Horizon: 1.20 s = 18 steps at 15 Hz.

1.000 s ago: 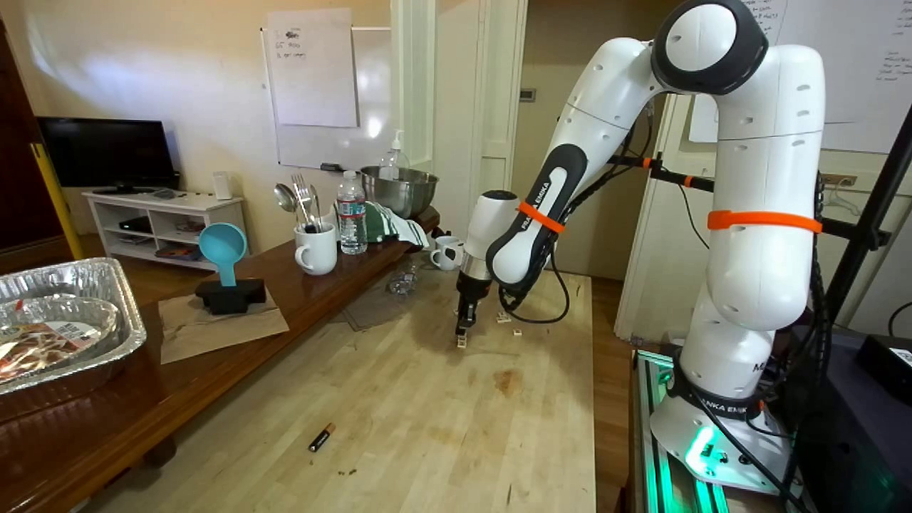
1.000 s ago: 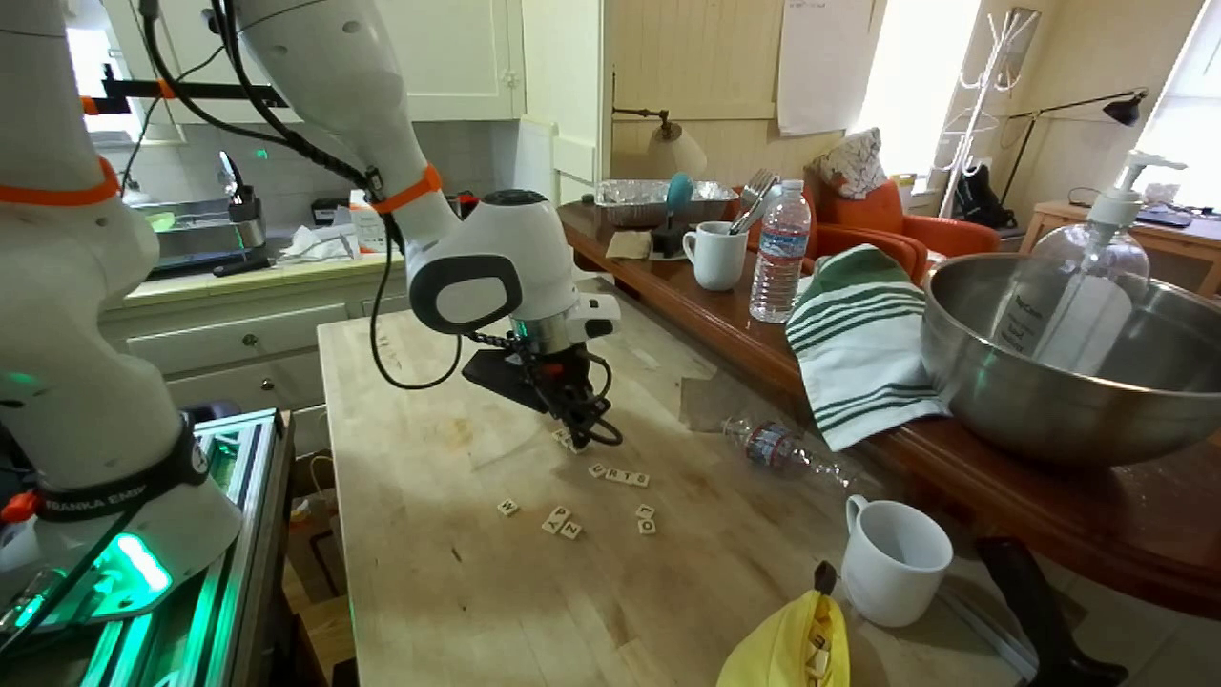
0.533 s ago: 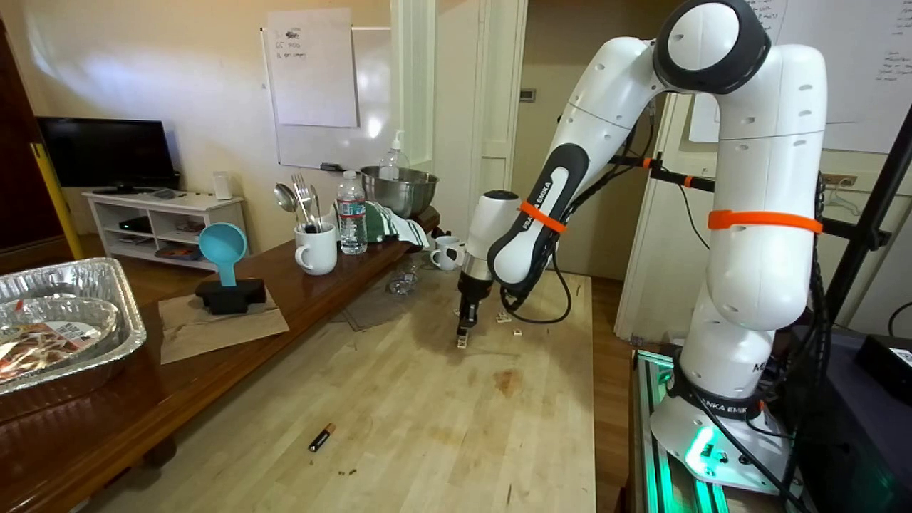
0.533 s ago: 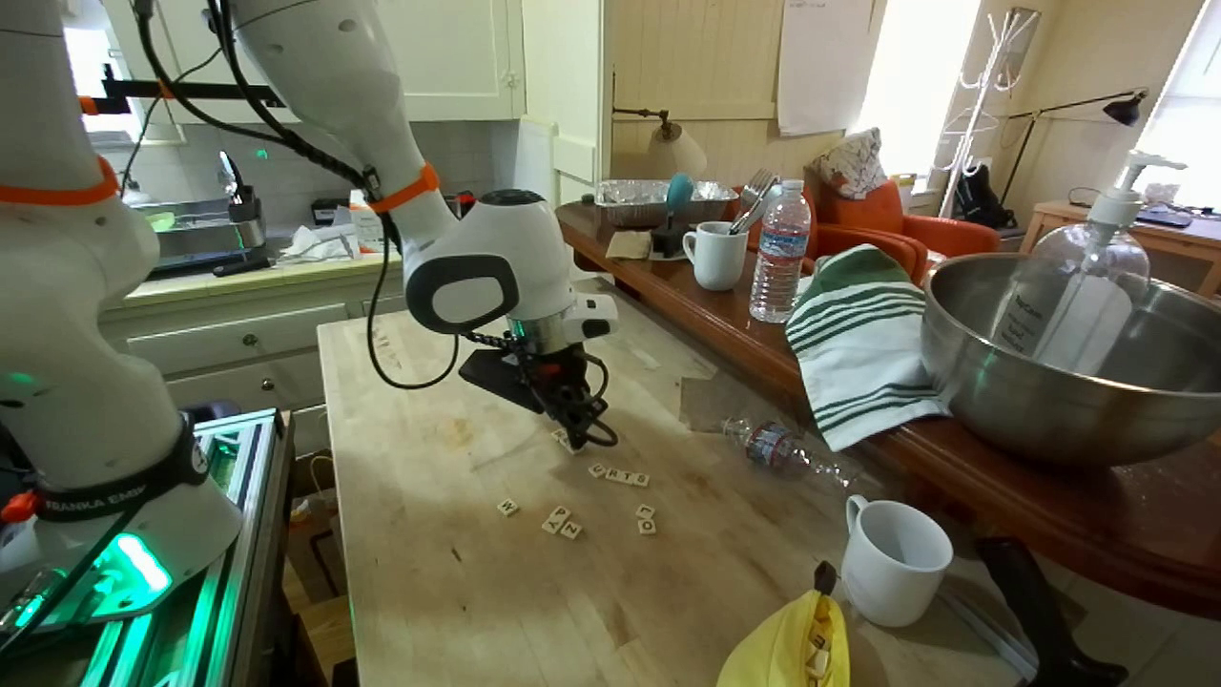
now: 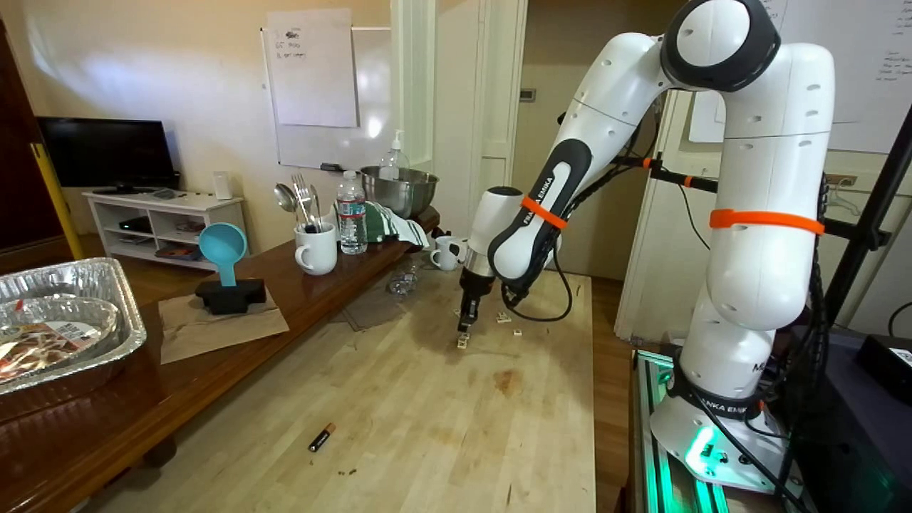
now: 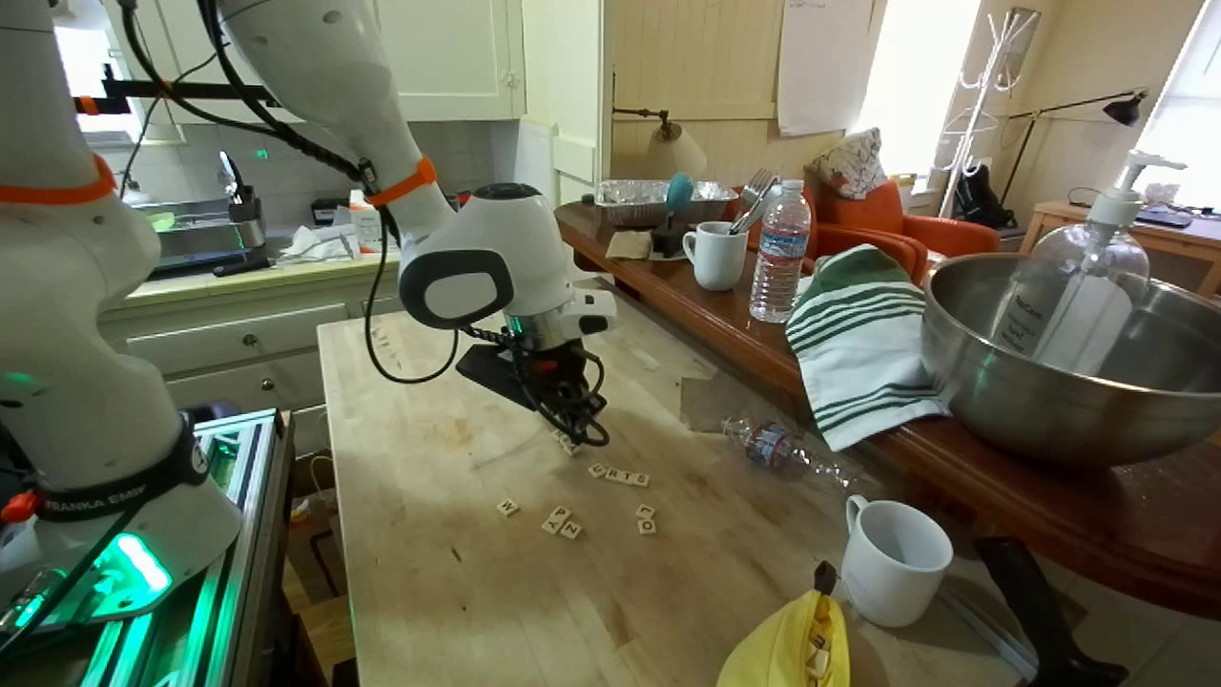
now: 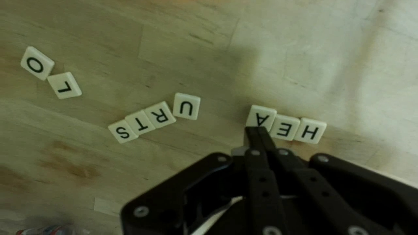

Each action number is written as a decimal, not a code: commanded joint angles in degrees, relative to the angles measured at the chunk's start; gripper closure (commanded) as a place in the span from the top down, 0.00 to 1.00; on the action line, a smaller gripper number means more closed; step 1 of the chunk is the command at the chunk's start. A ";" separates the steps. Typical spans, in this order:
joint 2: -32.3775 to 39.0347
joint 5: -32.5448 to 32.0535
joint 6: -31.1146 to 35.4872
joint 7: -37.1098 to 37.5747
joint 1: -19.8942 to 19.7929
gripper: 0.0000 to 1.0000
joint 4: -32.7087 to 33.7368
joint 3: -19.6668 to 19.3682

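My gripper (image 7: 256,130) is shut with its fingertips together and nothing seen between them. In the wrist view the tips overlap the lower edge of the A tile (image 7: 262,114); whether they touch it I cannot tell. Against that tile sits the E tile (image 7: 284,127), then the H tile (image 7: 310,131), in a tilted row. To the left lie the U tile (image 7: 186,106), R tile (image 7: 160,114), T tile (image 7: 140,122) and S tile (image 7: 122,131), joined in a bent line. Farther left are the L tile (image 7: 64,85) and O tile (image 7: 37,63).
In an exterior view a W tile (image 6: 507,508) and an N tile (image 6: 570,530) lie nearer the camera. A yellow banana-shaped pouch (image 6: 787,644), white mug (image 6: 897,561) and lying plastic bottle (image 6: 777,447) are on the table. A battery (image 5: 321,437) lies elsewhere. A raised wooden ledge (image 5: 285,342) runs alongside.
The arm has risen slightly and drawn back a little toward its base, its gripper tilting slightly. More of the tiles by the fingertips shows. The other tiles look unmoved.
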 commanded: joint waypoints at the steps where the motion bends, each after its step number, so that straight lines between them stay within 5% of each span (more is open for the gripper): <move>1: -2.45 3.12 1.24 -2.50 -1.61 0.00 -2.00 1.72; 18: -3.80 0.64 0.04 0.73 -2.32 0.00 0.88 -4.59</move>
